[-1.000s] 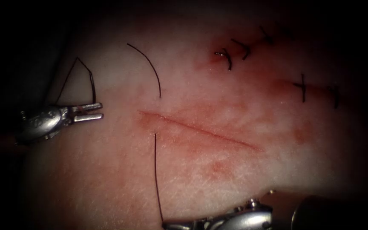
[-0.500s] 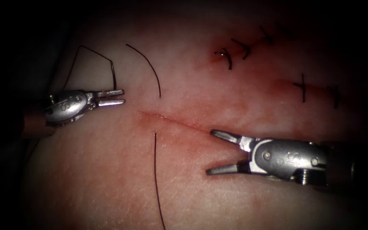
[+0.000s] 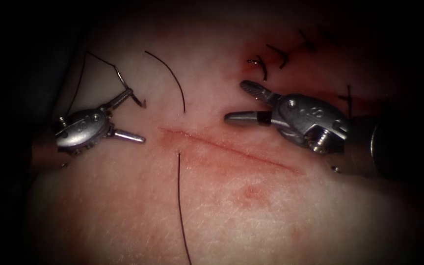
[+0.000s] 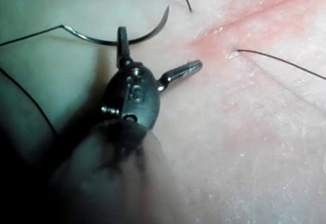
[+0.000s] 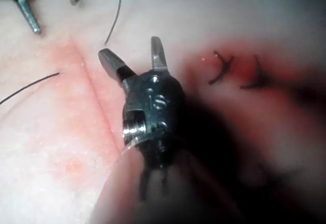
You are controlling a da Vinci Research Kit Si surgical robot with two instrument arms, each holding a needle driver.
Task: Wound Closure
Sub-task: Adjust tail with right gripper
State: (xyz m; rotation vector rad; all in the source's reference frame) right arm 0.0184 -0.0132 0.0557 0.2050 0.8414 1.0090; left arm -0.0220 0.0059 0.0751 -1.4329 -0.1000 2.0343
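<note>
My left tool (image 3: 137,115) stands left of the cut (image 3: 231,149) with its jaws open and nothing between them. The curved needle (image 3: 138,101) rests free against its upper jaw, out of the tissue, as the left wrist view shows of the needle (image 4: 91,40) too. Thread (image 3: 87,54) trails from the needle's tail. One strand (image 3: 172,73) enters the tissue above the cut's left end and another (image 3: 180,206) leaves below it. My right tool (image 3: 235,100) hovers above the cut, jaws open, holding nothing; its jaws (image 5: 130,48) are spread wide.
Several finished dark stitches (image 3: 262,66) sit at the upper right with red fluid around them. More stitches (image 3: 348,100) lie behind the right tool's wrist. Pale tissue (image 3: 251,216) stretches below the cut.
The left jaws have opened and let go of the needle. The right tool came in from the lower edge and rose from below the cut to above it, jaws open.
</note>
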